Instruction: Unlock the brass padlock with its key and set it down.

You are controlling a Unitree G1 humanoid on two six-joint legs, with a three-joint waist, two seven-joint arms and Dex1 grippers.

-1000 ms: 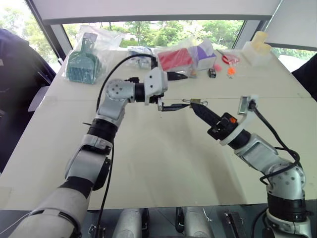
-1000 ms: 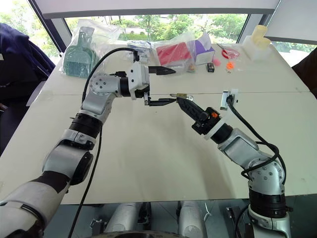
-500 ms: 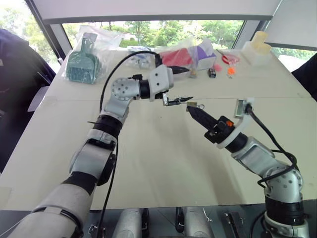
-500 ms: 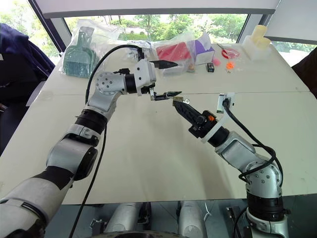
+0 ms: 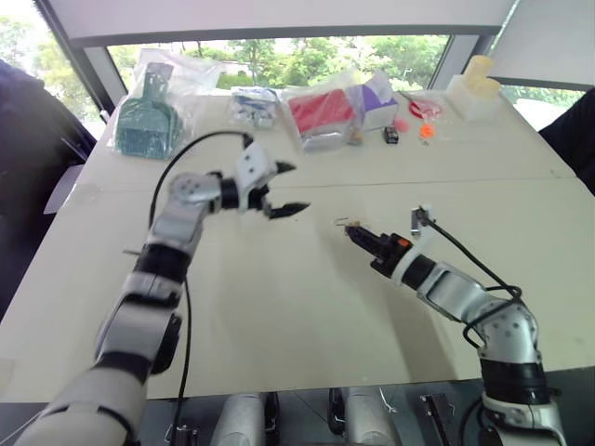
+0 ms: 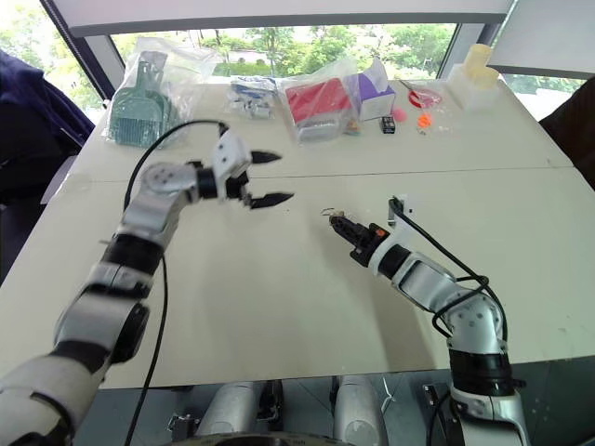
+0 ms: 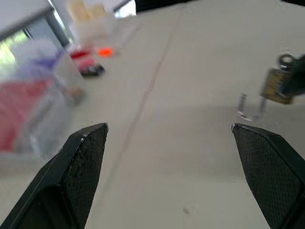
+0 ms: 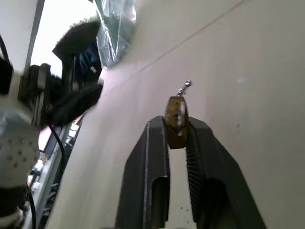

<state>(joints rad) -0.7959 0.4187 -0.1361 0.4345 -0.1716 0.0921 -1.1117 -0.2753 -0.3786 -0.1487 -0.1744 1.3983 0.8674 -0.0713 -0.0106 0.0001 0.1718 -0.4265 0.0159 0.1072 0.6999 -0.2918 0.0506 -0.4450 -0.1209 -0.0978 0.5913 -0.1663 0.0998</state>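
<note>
Right wrist view gives you the clearest read: the right pincer is closed on the brass padlock, gripping its body between the two fingertips, with the silvery shackle end poking out past the tips toward the worktop. In the head views that pincer hangs low over the middle of the worktop, pointing forward and toward the robot's left, and the padlock sits at its very tip. The padlock's long axis runs roughly in line with the fingers.

Your left pincer is spread wide and holds nothing that I can make out. It stands well apart from the padlock, on the robot's left side and a little farther back on the worktop. From the left wrist view you can see the padlock off near one fingertip, with a thin silvery piece just beside it that may be the key; it is too faint to say for sure.

So the right arm owns the padlock, and setting it down looks like a short drop straight to the surface below. Whether the shackle is sprung open I cannot tell.
</note>
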